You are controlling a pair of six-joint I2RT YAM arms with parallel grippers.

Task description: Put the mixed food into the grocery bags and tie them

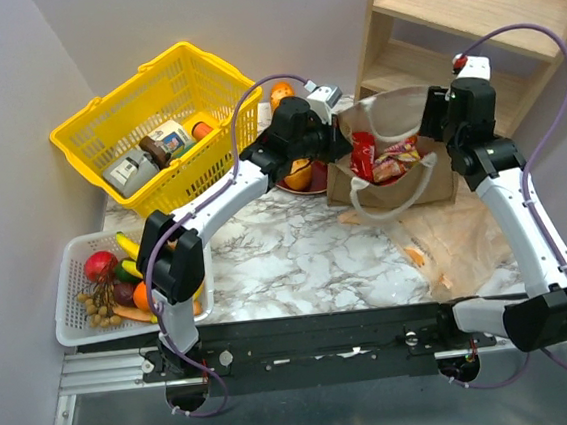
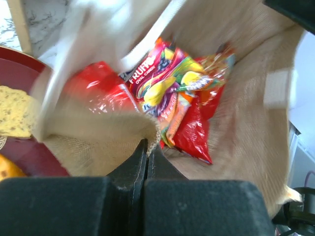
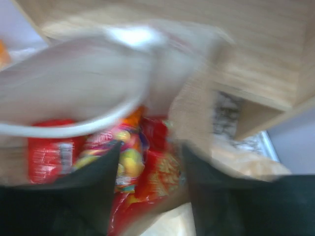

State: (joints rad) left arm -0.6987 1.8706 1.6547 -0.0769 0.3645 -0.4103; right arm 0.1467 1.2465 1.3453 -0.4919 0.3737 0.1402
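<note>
Crisp packets (image 1: 384,158) piled inside brown fabric bag (image 1: 402,189), standing at 1 o'clock on table (image 1: 288,257). Left gripper (image 2: 147,146) clamped tight on bag's 9 o'clock rim. Right gripper (image 3: 150,155) over 3 o'clock rim, fingers spread apart; grips nothing. Tan plastic bag (image 1: 462,240) flat at 5 o'clock of fabric bag; banana (image 1: 128,246) in white tray (image 1: 70,293) at 8 o'clock.

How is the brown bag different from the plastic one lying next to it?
The brown bag stands upright and open, with crisp packets inside; the plastic bag lies flat and crumpled on the table. The brown bag looks stiff and opaque; the plastic bag is thin and see-through. Both are tan and untied.
</note>
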